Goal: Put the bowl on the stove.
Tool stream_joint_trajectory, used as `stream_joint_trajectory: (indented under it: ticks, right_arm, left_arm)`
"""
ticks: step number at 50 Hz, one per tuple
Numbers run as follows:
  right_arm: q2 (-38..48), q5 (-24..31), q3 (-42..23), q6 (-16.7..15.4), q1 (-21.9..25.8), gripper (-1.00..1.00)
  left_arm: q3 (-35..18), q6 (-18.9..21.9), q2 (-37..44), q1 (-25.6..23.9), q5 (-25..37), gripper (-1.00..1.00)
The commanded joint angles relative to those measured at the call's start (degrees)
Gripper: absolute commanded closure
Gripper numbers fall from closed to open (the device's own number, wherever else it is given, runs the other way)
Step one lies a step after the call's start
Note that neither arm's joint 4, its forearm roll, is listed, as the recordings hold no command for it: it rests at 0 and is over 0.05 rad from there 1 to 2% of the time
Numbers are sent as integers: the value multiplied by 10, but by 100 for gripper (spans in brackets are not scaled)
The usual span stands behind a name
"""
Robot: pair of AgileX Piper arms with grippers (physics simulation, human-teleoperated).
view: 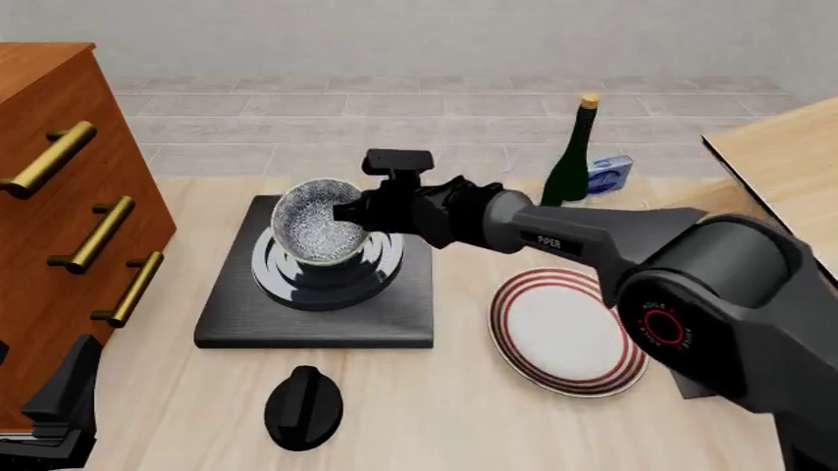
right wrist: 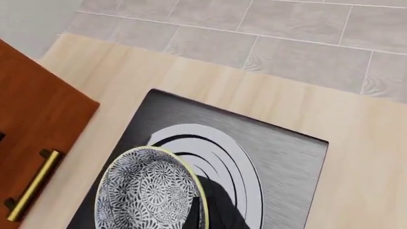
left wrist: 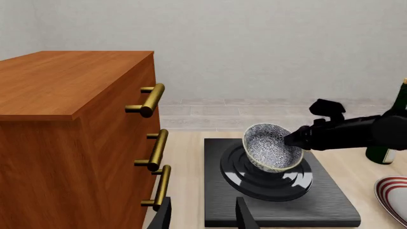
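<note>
The speckled bowl (view: 317,224) is tilted over the burner rings of the black stove (view: 235,309), close above or touching them. My right gripper (view: 351,211) is shut on the bowl's rim. The bowl (left wrist: 272,147) and stove (left wrist: 330,200) also show in the left wrist view, with the right gripper (left wrist: 296,140) on the rim. In the right wrist view the bowl (right wrist: 145,191) hangs over the stove (right wrist: 286,157), one finger inside its rim. My left gripper (left wrist: 203,217) is open and empty, low at the front left, near the drawers.
A wooden drawer cabinet (view: 59,196) with brass handles stands at the left. A white plate with red stripes (view: 566,332) lies right of the stove. A black knob (view: 304,404) sits in front. A green bottle (view: 568,157) and a small blue item (view: 609,173) stand behind.
</note>
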Motion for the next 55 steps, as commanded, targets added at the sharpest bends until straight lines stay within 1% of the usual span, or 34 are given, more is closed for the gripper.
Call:
stream_joint_trajectory:
  ticks: [1,17,28,29,55]
  right_arm:
    - [17,-11,0,4,2,100]
    - [34,-16,-3,2,5,100]
    - [30,-16,-1,-2,7,100]
    - [28,-17,1,-2,8,-100]
    - [-6,-6,10,-14,15,-100]
  left_arm:
    - [0,0,0,0,0,-100]
    - [0,0,0,0,0,-100]
    - [0,0,0,0,0,-100]
    - [0,0,0,0,0,-100]
    - [0,0,0,0,0,-100]
